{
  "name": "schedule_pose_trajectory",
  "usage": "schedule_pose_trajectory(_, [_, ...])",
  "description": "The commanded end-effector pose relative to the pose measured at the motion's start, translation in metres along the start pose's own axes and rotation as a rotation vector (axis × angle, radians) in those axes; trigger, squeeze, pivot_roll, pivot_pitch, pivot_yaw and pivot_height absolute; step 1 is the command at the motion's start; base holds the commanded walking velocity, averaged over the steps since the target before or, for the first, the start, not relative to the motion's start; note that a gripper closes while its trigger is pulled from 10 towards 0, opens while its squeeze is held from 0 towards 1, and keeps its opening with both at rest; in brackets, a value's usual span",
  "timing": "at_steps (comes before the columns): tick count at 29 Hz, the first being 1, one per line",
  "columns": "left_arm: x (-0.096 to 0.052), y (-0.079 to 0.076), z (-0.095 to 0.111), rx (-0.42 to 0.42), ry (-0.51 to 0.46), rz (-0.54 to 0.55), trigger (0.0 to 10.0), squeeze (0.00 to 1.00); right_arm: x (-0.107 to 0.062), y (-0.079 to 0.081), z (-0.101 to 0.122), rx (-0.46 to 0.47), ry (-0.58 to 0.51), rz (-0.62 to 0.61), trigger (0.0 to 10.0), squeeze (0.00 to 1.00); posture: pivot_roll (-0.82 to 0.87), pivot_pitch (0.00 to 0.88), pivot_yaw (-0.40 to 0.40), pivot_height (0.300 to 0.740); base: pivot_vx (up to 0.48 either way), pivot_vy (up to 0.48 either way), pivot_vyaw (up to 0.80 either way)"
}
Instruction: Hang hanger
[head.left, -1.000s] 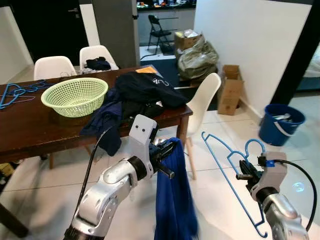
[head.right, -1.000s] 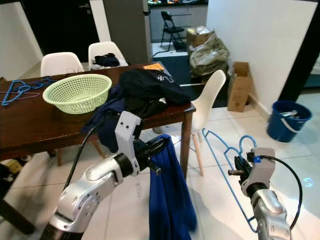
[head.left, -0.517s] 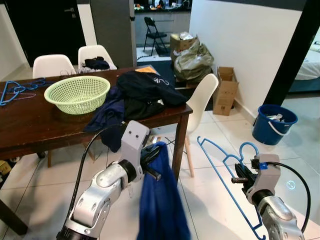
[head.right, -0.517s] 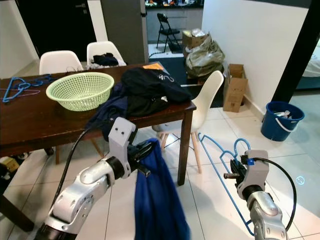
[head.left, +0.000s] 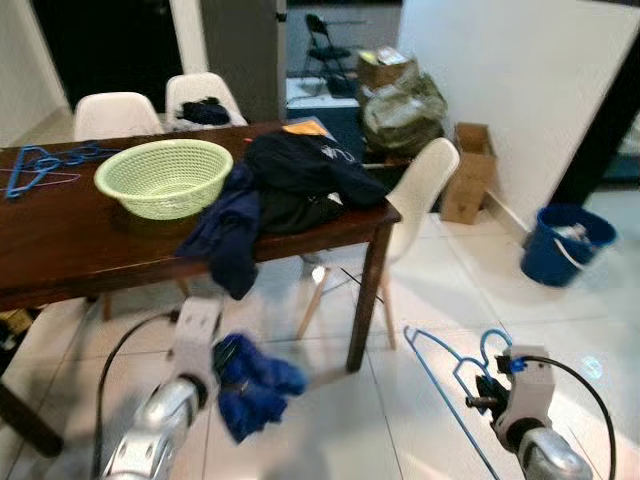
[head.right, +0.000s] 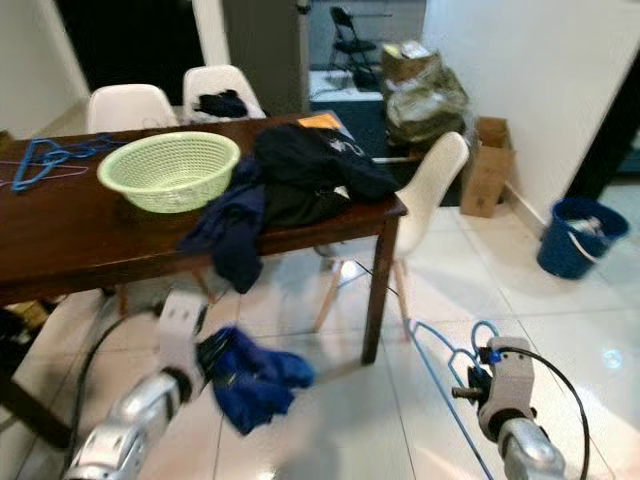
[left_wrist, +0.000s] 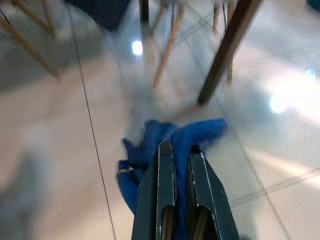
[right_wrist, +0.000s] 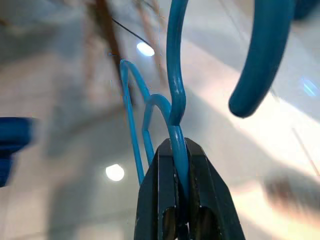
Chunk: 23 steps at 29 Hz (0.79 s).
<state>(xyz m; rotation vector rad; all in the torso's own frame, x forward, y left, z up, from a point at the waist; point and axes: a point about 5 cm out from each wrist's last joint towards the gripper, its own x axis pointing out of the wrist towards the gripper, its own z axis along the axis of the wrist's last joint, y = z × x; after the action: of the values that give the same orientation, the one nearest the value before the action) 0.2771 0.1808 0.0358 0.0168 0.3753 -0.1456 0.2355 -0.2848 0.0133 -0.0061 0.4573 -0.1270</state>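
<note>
A blue plastic hanger (head.left: 437, 352) hangs low over the tiled floor at the right, its hook beside my right gripper (head.left: 482, 392). In the right wrist view that gripper (right_wrist: 175, 146) is shut on the hanger (right_wrist: 175, 80) just below the hook. My left gripper (head.left: 226, 362) is down near the floor at the left, blurred by motion. It is shut on a bunched blue garment (head.left: 255, 390). The left wrist view shows the garment (left_wrist: 147, 150) pinched between the fingers (left_wrist: 163, 165).
A dark wooden table (head.left: 80, 255) carries a green basket (head.left: 165, 177), a heap of dark clothes (head.left: 290, 180) and blue hangers (head.left: 40, 165). White chairs (head.left: 425, 190) stand around it. A blue bucket (head.left: 565, 245) and a cardboard box (head.left: 468, 180) are by the right wall.
My left arm has dropped towards the floor, and the blue garment now hangs bunched low instead of draped long. The right gripper with the hanger is lower too. The camera has shifted.
</note>
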Motion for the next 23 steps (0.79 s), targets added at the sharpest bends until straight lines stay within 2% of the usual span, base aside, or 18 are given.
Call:
schedule_pose_trajectory(1, [-0.001,0.002,-0.023,-0.007,0.082,0.037,10.0,0.00,-0.007,-0.012,-0.016,0.087,0.020,-0.071,10.0,0.00,-0.05,0.000,-0.021,0.740,0.000,0.000,-0.80])
schedule_pose_trajectory(2, [-0.001,0.002,-0.023,-0.007,0.082,0.037,10.0,0.00,-0.007,-0.012,-0.016,0.087,0.020,-0.071,10.0,0.00,-0.05,0.000,-0.021,0.740,0.000,0.000,-0.80])
schedule_pose_trajectory(3, [-0.001,0.006,-0.027,-0.064,0.070,0.078,10.0,0.00,-0.009,-0.015,-0.020,0.161,0.011,-0.096,10.0,0.00,-0.06,0.000,-0.015,0.740,0.000,0.000,-0.80])
schedule_pose_trajectory(5, [-0.001,0.006,-0.027,-0.064,0.070,0.078,10.0,0.00,-0.009,-0.015,-0.020,0.161,0.011,-0.096,10.0,0.00,-0.06,0.000,-0.015,0.740,0.000,0.000,-0.80])
schedule_pose_trajectory(8, [0.000,0.010,-0.027,-0.115,0.056,0.090,10.0,0.00,-0.009,-0.012,-0.020,0.177,0.008,-0.068,10.0,0.00,-0.06,0.000,-0.015,0.740,0.000,0.000,-0.80])
schedule_pose_trajectory(9, [0.000,0.006,-0.029,-0.127,0.061,0.060,10.0,0.00,-0.008,-0.011,-0.020,0.186,0.006,-0.064,10.0,0.00,-0.06,0.000,-0.016,0.740,0.000,0.000,-0.80])
schedule_pose_trajectory(12, [0.000,0.000,-0.032,-0.116,0.065,0.008,10.0,0.00,-0.008,-0.011,-0.020,0.200,0.003,-0.063,10.0,0.00,-0.06,0.000,-0.017,0.740,0.000,0.000,-0.80])
schedule_pose_trajectory(13, [0.002,-0.004,-0.032,-0.089,0.056,-0.016,10.0,0.00,-0.007,-0.012,-0.021,0.246,0.002,-0.063,10.0,0.00,-0.06,0.000,-0.018,0.740,0.000,0.000,-0.80])
schedule_pose_trajectory(15, [0.003,-0.006,-0.031,-0.070,0.048,-0.028,10.0,0.00,-0.007,-0.013,-0.021,0.279,0.001,-0.063,10.0,0.00,-0.06,0.000,-0.018,0.740,0.000,0.000,-0.80])
schedule_pose_trajectory(23, [0.008,-0.005,-0.032,-0.083,0.032,-0.040,10.0,0.00,-0.003,-0.013,-0.024,0.330,0.035,-0.032,10.0,0.00,-0.06,0.000,-0.022,0.740,0.000,0.000,-0.80])
